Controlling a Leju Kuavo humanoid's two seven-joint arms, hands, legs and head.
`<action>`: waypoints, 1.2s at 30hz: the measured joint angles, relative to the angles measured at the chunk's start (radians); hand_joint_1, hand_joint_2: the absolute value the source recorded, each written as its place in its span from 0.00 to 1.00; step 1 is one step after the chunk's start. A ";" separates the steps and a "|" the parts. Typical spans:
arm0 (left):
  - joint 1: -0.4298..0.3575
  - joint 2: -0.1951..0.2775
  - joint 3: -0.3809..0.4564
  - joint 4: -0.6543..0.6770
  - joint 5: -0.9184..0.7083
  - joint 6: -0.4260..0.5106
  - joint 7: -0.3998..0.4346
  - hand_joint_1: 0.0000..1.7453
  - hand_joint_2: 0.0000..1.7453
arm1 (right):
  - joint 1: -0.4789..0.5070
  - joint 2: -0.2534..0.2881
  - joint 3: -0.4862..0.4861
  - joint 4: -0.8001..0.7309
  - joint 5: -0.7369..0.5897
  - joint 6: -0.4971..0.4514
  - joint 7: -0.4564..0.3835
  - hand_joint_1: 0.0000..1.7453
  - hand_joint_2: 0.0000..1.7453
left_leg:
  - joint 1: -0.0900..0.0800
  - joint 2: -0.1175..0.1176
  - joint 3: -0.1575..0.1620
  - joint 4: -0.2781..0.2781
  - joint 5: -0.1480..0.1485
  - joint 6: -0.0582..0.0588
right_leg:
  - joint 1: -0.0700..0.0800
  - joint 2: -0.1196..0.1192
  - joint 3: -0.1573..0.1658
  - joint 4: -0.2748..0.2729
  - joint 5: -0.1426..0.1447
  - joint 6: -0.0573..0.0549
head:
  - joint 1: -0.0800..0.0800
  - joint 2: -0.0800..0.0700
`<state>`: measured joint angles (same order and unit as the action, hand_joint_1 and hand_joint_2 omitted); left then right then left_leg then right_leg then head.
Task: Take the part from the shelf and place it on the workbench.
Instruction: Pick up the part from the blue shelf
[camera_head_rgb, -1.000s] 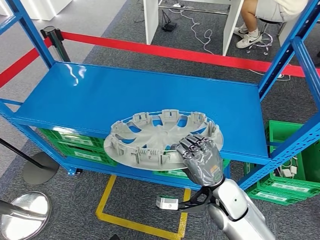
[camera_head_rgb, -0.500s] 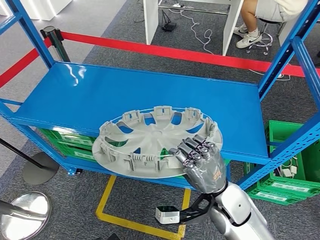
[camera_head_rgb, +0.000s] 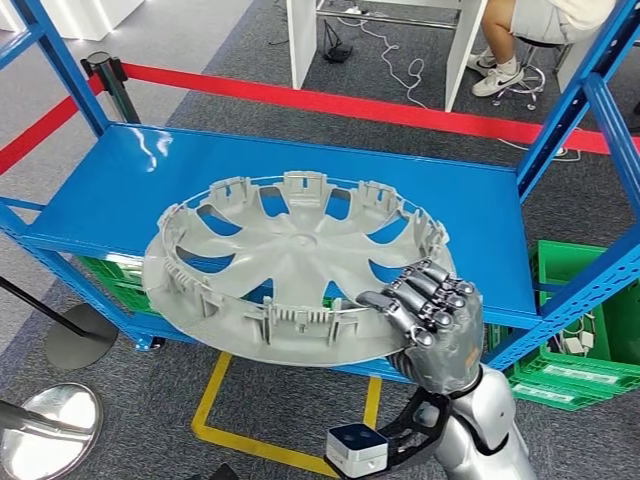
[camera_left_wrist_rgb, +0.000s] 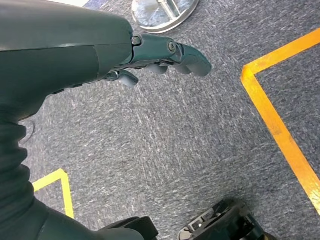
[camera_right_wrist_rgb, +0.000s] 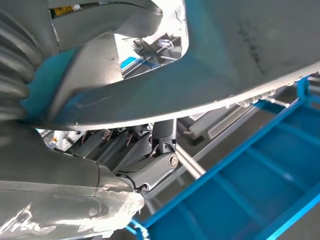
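Right hand grips the wheel cover at its near rim, above the shelf's front edge.

The fingers (camera_head_rgb: 423, 300) of the right hand (camera_head_rgb: 441, 330) curl over the rim of the grey wheel cover (camera_head_rgb: 294, 265) and clamp it; the part tilts over the front of the blue shelf (camera_head_rgb: 151, 190). Green crates (camera_head_rgb: 581, 350) sit below and to the right, blue uprights (camera_head_rgb: 581, 110) frame the bay, and a red barrier tape (camera_head_rgb: 362, 105) runs behind. The left hand (camera_left_wrist_rgb: 151, 55) hangs over grey carpet with yellow floor tape (camera_left_wrist_rgb: 279, 130), fingers loosely apart and holding nothing.
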<state>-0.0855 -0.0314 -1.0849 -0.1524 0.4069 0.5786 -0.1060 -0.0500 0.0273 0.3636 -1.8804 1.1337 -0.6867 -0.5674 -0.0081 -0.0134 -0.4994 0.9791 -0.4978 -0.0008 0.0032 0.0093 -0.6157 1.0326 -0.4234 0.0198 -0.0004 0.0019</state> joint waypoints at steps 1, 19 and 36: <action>0.000 0.001 0.000 0.000 0.001 0.000 0.001 0.00 1.00 | 0.004 0.007 -0.007 -0.005 -0.007 0.000 -0.008 1.00 1.00 | -0.001 0.000 -0.001 0.001 0.001 0.004 | -0.002 0.000 0.000 -0.002 0.003 0.003 | 0.000 0.000; 0.002 0.006 0.000 0.002 0.011 -0.005 0.010 0.00 1.00 | 0.027 0.033 -0.053 -0.035 -0.079 -0.001 0.008 1.00 1.00 | 0.034 0.005 -0.028 0.013 0.016 -0.044 | -0.023 0.006 0.011 0.036 -0.036 0.027 | 0.008 0.000; -0.001 0.003 -0.002 0.003 0.022 -0.006 0.012 0.00 1.00 | 0.036 0.044 -0.082 -0.054 -0.094 -0.001 -0.007 1.00 1.00 | -0.003 0.011 -0.016 -0.006 0.023 0.016 | 0.001 -0.001 -0.091 0.053 0.007 0.012 | 0.003 0.000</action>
<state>-0.0861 -0.0283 -1.0871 -0.1495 0.4286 0.5727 -0.0939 -0.0137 0.0713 0.2819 -1.9347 1.0400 -0.6878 -0.5743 -0.0107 -0.0022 -0.5153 0.9729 -0.4753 0.0156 0.0041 0.0081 -0.7063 1.0858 -0.4168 0.0319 0.0029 0.0019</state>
